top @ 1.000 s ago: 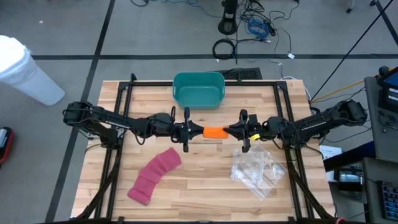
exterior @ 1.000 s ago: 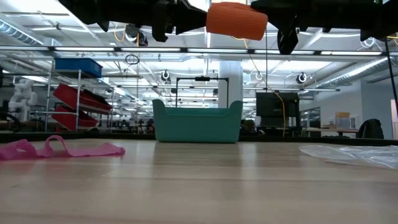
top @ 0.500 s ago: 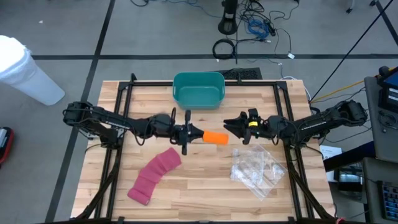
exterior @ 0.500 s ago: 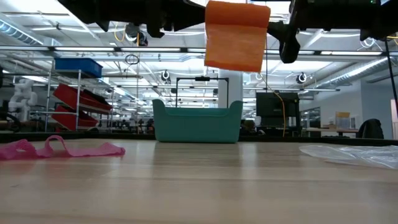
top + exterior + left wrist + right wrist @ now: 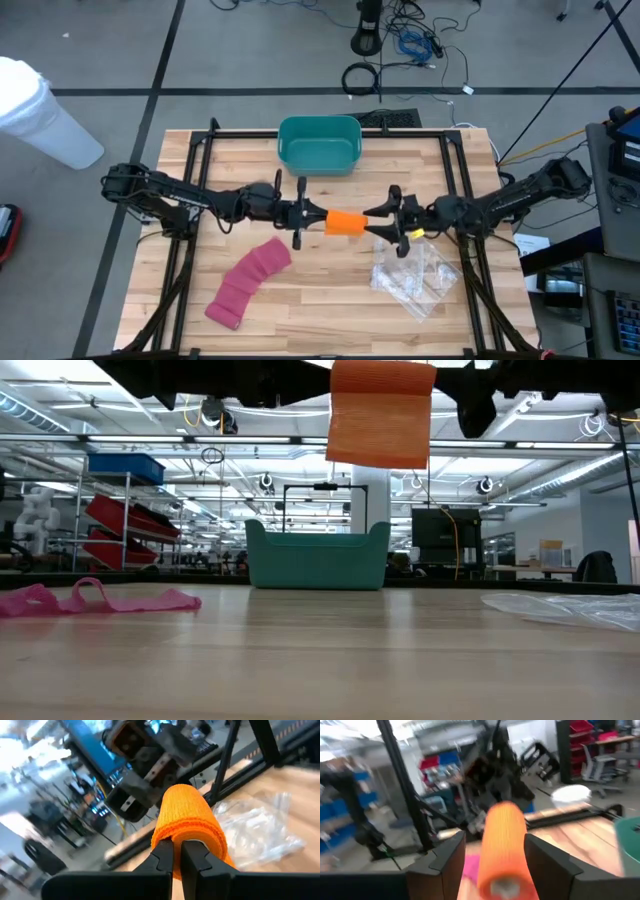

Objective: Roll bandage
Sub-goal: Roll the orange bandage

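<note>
An orange bandage roll (image 5: 347, 222) hangs level above the middle of the table. My left gripper (image 5: 318, 217) is shut on its left end. In the low view a loose flap (image 5: 380, 435) of the roll hangs straight down from it. My right gripper (image 5: 376, 226) is open at the roll's right end. In the right wrist view its two fingers (image 5: 442, 862) stand on either side of the roll (image 5: 506, 845), with a gap showing only between the left one and it. A pink bandage (image 5: 248, 282) lies unrolled on the table's near left part. My left gripper pinches the roll's left end (image 5: 176, 836) between its two nearly closed fingers (image 5: 162, 855). The fingers come level from the table's left and point along the roll's axis. The roll is lifted clear of the table and lies level, its loose flap hanging below.
A teal bin (image 5: 318, 143) stands at the table's far middle. A crumpled clear plastic bag (image 5: 412, 275) lies near right, just under my right arm. Black frame rails (image 5: 190, 200) run along both sides of the table.
My right gripper has opened and let go of the roll's right end, drawn back toward the far right, then come back to stand around that end. The roll's outer layer has dropped and now hangs down as a flap. My left gripper has kept its hold.
</note>
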Motion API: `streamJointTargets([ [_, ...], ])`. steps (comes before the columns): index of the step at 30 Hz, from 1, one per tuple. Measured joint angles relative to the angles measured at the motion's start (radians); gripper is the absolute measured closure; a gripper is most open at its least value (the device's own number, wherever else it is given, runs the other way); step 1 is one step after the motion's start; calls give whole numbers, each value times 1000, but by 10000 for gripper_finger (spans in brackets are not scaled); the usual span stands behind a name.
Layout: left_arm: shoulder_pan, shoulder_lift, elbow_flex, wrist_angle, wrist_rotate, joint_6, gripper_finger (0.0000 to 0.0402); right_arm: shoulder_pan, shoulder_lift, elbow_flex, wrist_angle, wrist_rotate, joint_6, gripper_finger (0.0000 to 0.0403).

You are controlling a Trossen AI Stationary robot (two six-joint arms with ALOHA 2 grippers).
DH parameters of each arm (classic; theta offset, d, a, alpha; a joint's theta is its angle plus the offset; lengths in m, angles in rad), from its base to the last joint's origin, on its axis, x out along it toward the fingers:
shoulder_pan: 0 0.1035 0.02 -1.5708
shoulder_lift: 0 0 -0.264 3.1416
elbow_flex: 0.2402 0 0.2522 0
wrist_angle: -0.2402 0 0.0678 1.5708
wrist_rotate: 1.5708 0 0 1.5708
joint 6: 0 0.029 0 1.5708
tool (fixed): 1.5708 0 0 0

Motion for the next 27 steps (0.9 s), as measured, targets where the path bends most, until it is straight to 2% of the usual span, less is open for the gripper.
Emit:
streamJointTargets([
  [3,5,0,-24,6,-2,-131,394,39,6,0,-57,79,-13,220],
  [6,-8,5,-91,55,-9,-207,394,72,12,0,-89,98,-11,220],
  [13,-94,86,-213,357,-22,-355,394,113,14,0,-94,116,5,220],
  [19,-132,276,-211,479,-54,-389,394,118,14,0,-129,115,56,220],
  [23,-100,435,-211,652,-59,-422,394,118,38,0,-155,115,95,220],
  [27,-41,571,-194,704,-62,-449,394,115,114,0,-154,134,113,220],
])
